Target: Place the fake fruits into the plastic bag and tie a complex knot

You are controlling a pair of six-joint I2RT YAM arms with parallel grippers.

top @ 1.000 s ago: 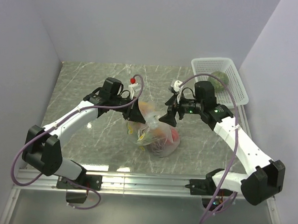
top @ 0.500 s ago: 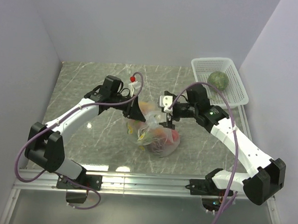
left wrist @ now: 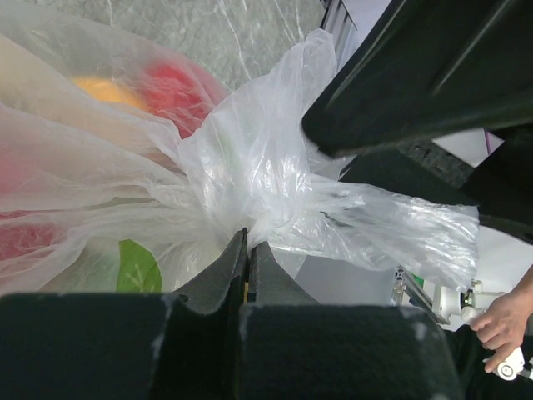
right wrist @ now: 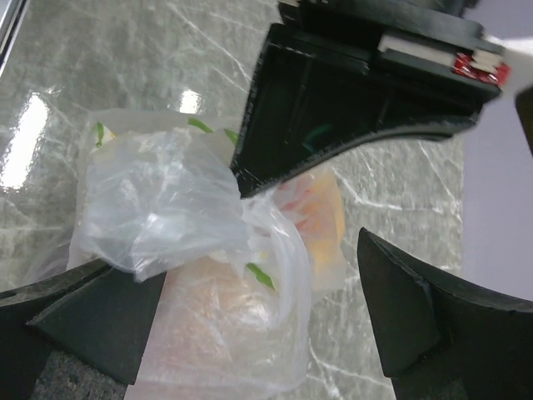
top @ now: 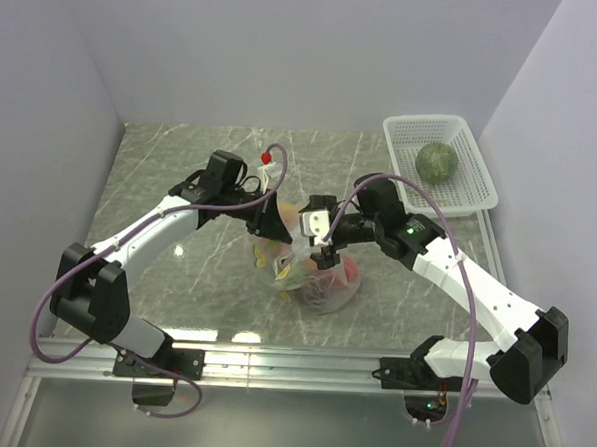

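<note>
The plastic bag (top: 314, 276) lies mid-table with fake fruits inside: a red piece (top: 349, 274) and an orange-yellow piece (top: 296, 219) show through the film. My left gripper (top: 277, 225) is shut on the bag's gathered neck (left wrist: 250, 179); red (left wrist: 179, 87) and orange (left wrist: 100, 87) fruits blur behind the plastic. My right gripper (top: 318, 240) is open right beside it. A loose flap of the bag (right wrist: 166, 200) lies between its spread fingers (right wrist: 408, 317), touching neither as far as I can see. A green melon (top: 437, 161) sits apart from the bag.
The white lattice basket (top: 470, 142) stands at the back right corner and holds the melon. The left gripper's black finger (right wrist: 333, 117) fills the top of the right wrist view. Walls close in the marble table (top: 181, 167) on three sides.
My right arm has turned and moved slightly left at the bag's neck, jaws staying open. The left gripper has kept its hold on the bag's neck without moving.
</note>
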